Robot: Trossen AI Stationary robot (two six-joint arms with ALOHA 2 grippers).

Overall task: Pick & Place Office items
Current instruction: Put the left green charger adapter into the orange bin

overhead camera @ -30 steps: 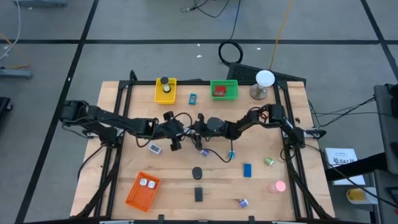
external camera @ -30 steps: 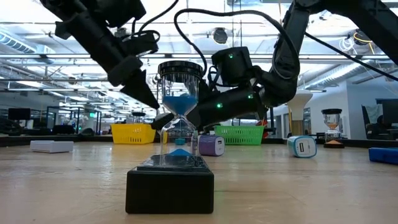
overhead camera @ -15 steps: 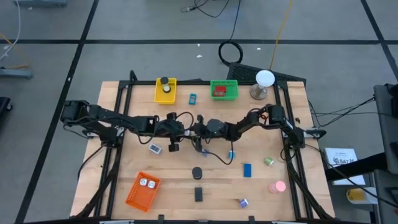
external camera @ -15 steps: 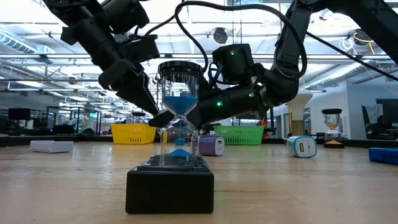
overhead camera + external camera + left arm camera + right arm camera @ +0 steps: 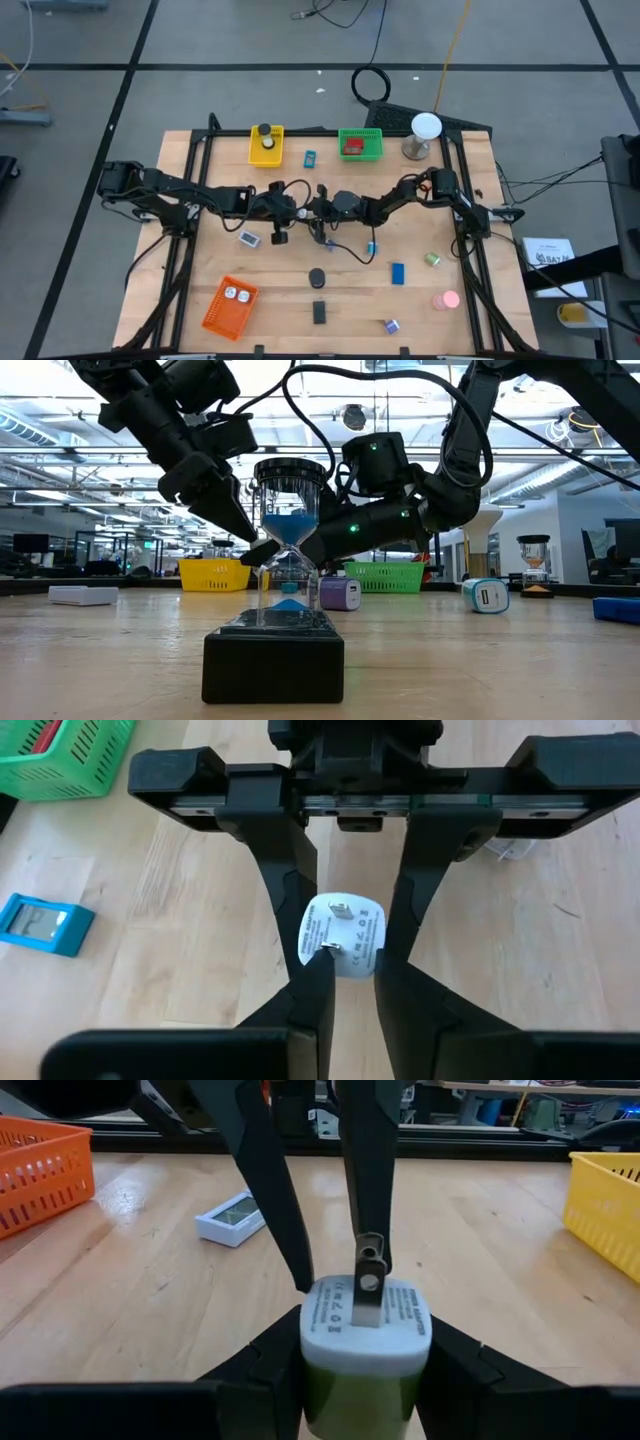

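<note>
At the centre of the high view the two arms meet nose to nose above the worktop [image 5: 200,270]. The right tool [image 5: 365,1370] is clamped on a small plug [image 5: 365,1325] with a green body and a white face, one finger pressed to each side, the metal pin pointing away from it. The left tool [image 5: 352,970] faces it with its fingers [image 5: 365,1180] drawn in close around the pin and the white face. One finger touches the pin, but whether the pair is pinching it cannot be told. The plug is held off the worktop, in the middle of the frame. The other office items lie on the wood: a white flat piece [image 5: 249,238] left of centre, a black disc [image 5: 317,277] below centre, a blue block [image 5: 398,273] and a pink round piece [image 5: 446,299] at lower right, and a cyan piece [image 5: 310,158] between the yellow basket [image 5: 266,146] and the green basket [image 5: 361,144] at the top. An orange basket [image 5: 230,306] sits at lower left. In the low view an hourglass on a black base [image 5: 273,660] stands in front of both arms.
</note>
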